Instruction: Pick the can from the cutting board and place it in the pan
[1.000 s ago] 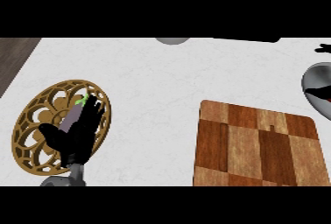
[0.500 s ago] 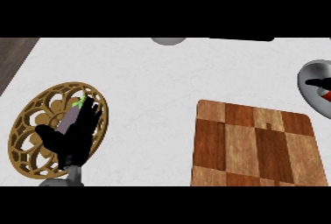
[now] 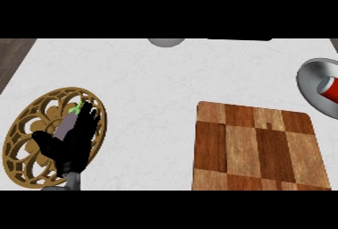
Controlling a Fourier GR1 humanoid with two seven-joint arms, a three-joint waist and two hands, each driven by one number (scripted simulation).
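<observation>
Your left robot hand is resting with fingers straight and apart over the gold openwork trivet, holding nothing. To its right the cutting board is lying bare on the counter. Farther right, the red can is already sitting in the pan; the right robot hand is showing nowhere.

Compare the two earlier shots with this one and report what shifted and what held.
The whole view slid a little leftward: the pan at the right edge shows more of itself, and the red can lying inside it is plainer. No grasp or release is visible. The left hand stays open over the gold trivet, hiding most of a purple, green-tipped item. The cutting board stays bare. The right hand is out of view.
</observation>
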